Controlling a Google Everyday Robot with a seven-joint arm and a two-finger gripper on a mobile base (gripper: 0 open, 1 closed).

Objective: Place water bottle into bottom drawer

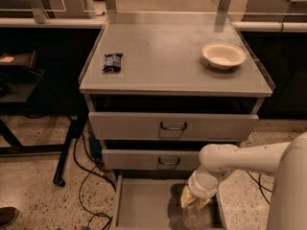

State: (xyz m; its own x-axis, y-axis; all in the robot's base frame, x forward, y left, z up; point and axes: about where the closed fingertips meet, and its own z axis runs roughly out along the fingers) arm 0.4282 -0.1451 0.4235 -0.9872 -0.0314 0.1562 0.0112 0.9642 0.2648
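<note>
While the bottom drawer (144,205) stands pulled out at the foot of the grey metal cabinet, the water bottle (193,218) is over its right-hand part, upright and close to the right side wall. The gripper (194,202) is directly above it, inside the drawer's outline, its tan jaws pinching the bottle's upper end. Whether the bottle's base touches the drawer floor cannot be told. The left and middle of the tray show plain grey floor. The two upper drawers (144,126) are pushed in, so their contents are hidden. On the cabinet top (168,56) a white bowl (224,55) sits near the right edge and a small dark snack packet (112,62) lies near the left edge, the two well apart. The white arm (240,157) reaches in from the right, crossing in front of the middle drawer's right end and bending down into the tray. Open drawer floor lies to the gripper's left; on the right the thin wall is just beside the bottle. The bottle is clear, crinkled plastic; the drawers are flat sheet metal with dark loop handles (173,126); the bowl is round and shallow. Black cables (84,176) trail across the speckled floor (29,186) just left of the cabinet.
</note>
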